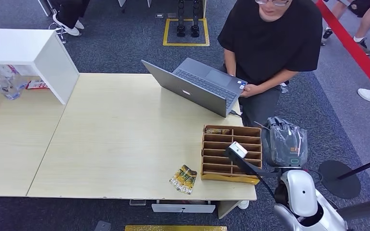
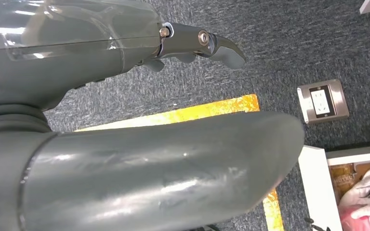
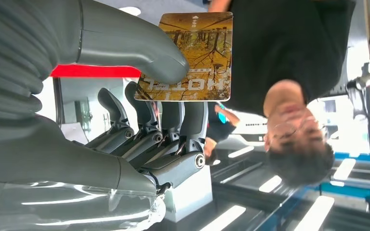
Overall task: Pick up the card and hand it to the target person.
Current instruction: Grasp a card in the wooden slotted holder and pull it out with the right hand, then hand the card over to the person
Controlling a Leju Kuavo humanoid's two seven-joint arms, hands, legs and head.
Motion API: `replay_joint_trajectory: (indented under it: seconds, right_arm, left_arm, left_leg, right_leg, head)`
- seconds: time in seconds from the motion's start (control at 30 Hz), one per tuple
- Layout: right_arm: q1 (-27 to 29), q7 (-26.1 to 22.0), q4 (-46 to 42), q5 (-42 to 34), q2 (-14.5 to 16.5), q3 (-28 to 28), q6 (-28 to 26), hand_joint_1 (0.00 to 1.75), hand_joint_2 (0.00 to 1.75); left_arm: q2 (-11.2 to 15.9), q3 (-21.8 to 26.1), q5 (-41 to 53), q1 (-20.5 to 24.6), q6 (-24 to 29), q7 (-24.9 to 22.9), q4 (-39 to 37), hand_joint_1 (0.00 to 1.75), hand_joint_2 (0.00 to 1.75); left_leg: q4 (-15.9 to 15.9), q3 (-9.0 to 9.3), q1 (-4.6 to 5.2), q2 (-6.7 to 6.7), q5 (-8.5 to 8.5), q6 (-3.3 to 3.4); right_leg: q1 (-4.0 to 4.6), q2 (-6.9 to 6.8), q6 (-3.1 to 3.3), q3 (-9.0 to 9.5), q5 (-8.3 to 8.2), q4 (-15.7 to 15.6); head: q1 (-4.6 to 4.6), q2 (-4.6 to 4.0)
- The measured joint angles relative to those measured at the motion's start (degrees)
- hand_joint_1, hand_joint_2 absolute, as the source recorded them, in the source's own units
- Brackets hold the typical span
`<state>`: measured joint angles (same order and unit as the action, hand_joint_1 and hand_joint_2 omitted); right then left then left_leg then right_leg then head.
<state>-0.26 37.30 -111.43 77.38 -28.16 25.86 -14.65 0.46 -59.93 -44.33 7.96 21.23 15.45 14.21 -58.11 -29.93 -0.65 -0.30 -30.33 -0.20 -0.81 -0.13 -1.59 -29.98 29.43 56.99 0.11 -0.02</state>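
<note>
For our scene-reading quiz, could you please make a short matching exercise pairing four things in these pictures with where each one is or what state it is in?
Things:
1. card
2. laptop
3. divided cardboard tray
4. left hand

Places or states:
A. open on the table's far edge, in front of the person
B. hanging over the dark carpet, holding nothing
C. pinched between the right hand's thumb and fingers
D. near the table's right front corner

Pairs: 1-C, 2-A, 3-D, 4-B
</note>
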Motion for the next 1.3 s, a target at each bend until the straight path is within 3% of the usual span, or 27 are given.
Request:
replay_joint_trajectory:
  seconds: [0.6,0.9,1.3]
  right_arm:
    - [-3.8,-2.6,-1.6,-3.8,-1.0,-5.4,0.2,1.4,1.75]
    - [-6.6,-4.8,6.4,-5.9,-1.1,-6.6,-4.3,1.38,1.75]
    - [-8.0,-5.3,16.1,-6.9,-1.0,-6.4,-4.7,1.37,1.75]
  left_arm:
    - [-0.4,-0.3,2.0,1.1,-0.8,-1.7,0.0,0.0,0.0]
    - [-0.5,-1.1,3.5,1.9,-1.4,-2.7,0.0,0.0,0.0]
    - [-0.9,-1.6,4.1,2.3,-1.6,-2.9,0.0,0.0,0.0]
  left_leg:
    - [0.0,-0.01,0.0,0.0,0.0,0.0]
    - [0.0,-0.02,0.0,-0.01,0.0,0.0]
    - [0.0,-0.04,0.0,-0.02,0.0,0.0]
  right_leg:
    - [0.0,-0.01,0.0,0.0,0.0,0.0]
    - [0.0,-0.01,0.0,0.0,0.0,0.0]
    - [0.0,-0.02,0.0,-0.01,0.0,0.0]
  head:
    - [0.0,0.0]
    - [0.0,0.0]
    - [0.0,0.0]
